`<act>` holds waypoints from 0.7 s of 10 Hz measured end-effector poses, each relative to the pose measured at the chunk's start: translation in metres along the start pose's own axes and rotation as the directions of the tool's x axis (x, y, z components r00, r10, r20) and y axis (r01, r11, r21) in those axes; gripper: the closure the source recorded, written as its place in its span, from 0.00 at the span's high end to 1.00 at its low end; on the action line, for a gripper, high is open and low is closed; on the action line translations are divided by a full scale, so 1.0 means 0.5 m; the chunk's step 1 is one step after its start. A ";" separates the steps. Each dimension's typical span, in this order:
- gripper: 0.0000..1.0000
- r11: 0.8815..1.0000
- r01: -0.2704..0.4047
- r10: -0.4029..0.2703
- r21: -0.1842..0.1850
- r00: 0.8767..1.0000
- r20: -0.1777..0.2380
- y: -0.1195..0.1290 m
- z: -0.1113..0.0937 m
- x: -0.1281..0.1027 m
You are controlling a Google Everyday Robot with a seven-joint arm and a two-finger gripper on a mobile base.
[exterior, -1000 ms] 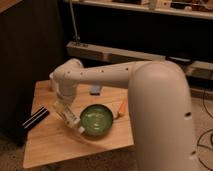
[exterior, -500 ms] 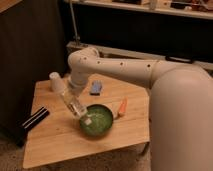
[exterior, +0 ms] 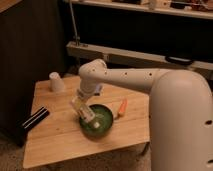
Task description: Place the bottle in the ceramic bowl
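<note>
The green ceramic bowl (exterior: 98, 124) sits on the wooden table (exterior: 55, 140), near its middle. My gripper (exterior: 81, 106) hangs over the bowl's left rim, at the end of the white arm that reaches in from the right. It is nearly shut and empty. It is tilted, with its fingertips over the bowl. I cannot tell whether they touch the bowl.
A white upturned cup (exterior: 56, 81) stands at the table's back left. A black flat box (exterior: 33, 120) lies at the left edge. An orange item (exterior: 121, 106) lies just right of the bowl. A blue item (exterior: 99, 90) shows behind the arm.
My gripper has moved from beside the bowl's left edge to over the bowl. The arm's elbow has shifted to the right.
</note>
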 end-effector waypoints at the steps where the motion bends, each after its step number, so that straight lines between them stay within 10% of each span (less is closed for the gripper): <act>1: 0.25 1.000 0.013 -0.013 0.004 1.000 0.003 -0.021 0.015 0.022; 7: 0.80 0.996 0.087 -0.087 0.010 0.996 0.011 -0.058 -0.002 0.054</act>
